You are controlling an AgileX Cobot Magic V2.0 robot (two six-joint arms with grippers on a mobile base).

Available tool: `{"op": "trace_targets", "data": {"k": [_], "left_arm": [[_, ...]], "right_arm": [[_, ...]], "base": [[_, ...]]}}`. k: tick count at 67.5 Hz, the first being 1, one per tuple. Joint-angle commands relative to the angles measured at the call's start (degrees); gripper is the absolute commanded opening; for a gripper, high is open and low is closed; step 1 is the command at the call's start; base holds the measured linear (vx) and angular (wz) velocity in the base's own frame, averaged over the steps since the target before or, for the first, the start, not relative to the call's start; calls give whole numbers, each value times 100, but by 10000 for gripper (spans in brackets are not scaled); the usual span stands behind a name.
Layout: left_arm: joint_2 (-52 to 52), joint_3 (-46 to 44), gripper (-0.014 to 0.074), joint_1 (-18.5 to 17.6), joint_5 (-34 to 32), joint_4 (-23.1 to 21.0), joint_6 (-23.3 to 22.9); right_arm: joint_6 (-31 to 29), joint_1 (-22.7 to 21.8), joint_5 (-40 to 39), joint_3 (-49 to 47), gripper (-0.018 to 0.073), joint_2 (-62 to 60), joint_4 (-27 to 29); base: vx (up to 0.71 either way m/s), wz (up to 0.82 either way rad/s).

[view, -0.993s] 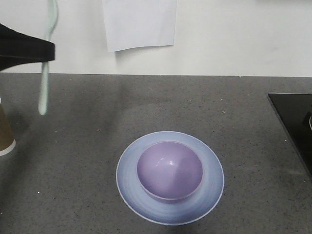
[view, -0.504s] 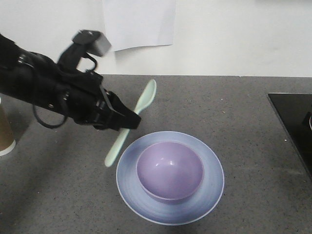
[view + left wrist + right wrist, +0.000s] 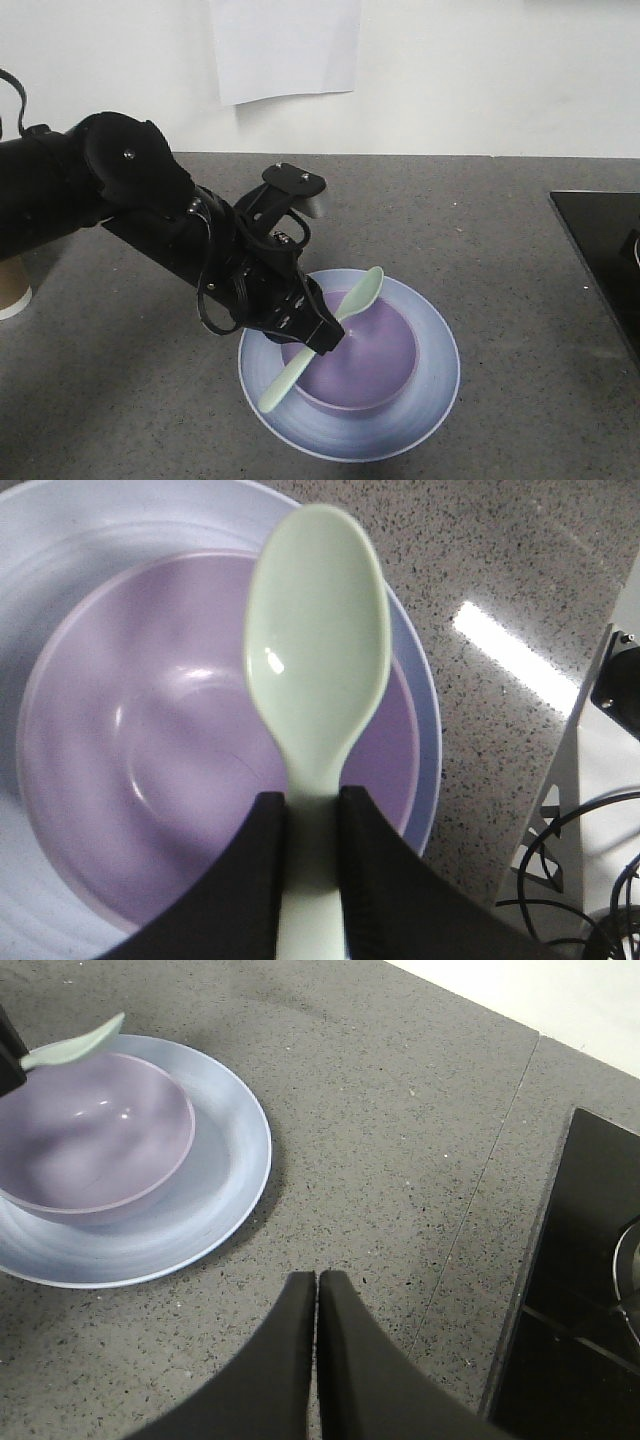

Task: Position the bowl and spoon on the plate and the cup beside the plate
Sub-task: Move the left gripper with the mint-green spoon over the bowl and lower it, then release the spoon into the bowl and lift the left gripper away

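The lavender bowl [image 3: 365, 365] sits in the middle of the pale blue plate [image 3: 435, 335]. My left gripper [image 3: 325, 335] is shut on the handle of the mint-green spoon [image 3: 362, 290] and holds it slanted over the bowl's left rim, head up and to the right. In the left wrist view the spoon [image 3: 318, 650] runs between the fingers above the bowl [image 3: 150, 770] and plate [image 3: 60, 530]. The brown cup [image 3: 12, 285] stands at the far left, its upper part hidden by the arm. My right gripper [image 3: 317, 1278] is shut on nothing, over the counter right of the plate [image 3: 225, 1160].
A black hob [image 3: 600, 250] lies flush in the grey counter at the right edge, close to the right gripper in its wrist view [image 3: 580, 1290]. A white sheet of paper [image 3: 288, 45] hangs on the back wall.
The left arm swung from the far left down and to the right with the spoon. The spoon went from hanging upright to slanting over the bowl.
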Motion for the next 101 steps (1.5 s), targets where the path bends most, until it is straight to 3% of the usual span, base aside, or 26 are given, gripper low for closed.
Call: {"op": "trace_targets", "data": {"k": [1,24,58,79,88,94,101], "left_arm": [[-162,-139,-5,-39,-195,-226,-43],[-122,-139,48,-46,-201,-234,-90],[-122,-145,337,-46,-202,-234,-90],[-160,-335,352,-28,18,-214,-90],[-296,-981,347,-28,413,398,-327],[-454,-1643,333,-28,687,1239,-905],[-677,-2289,309,-28,1075,2529,-1622]], "right_arm": [[-12,-30,-407,-132,-6,21,-40],[-12,-30,-407,-132,-6,21,-40],[-12,-30,-412,-132,-3,21,-42],[-6,-30,-412,-132,-3,21,-42],[-6,-30,-412,-132,-3,21,-42],[-6,-30,-412,-132,-3,21,-42],[-7,-30,-412,-132,-3,21,-34]], "base": [[0,0],[0,0],[0,0],[0,0],[0,0],[0,0],[0,0]]}}
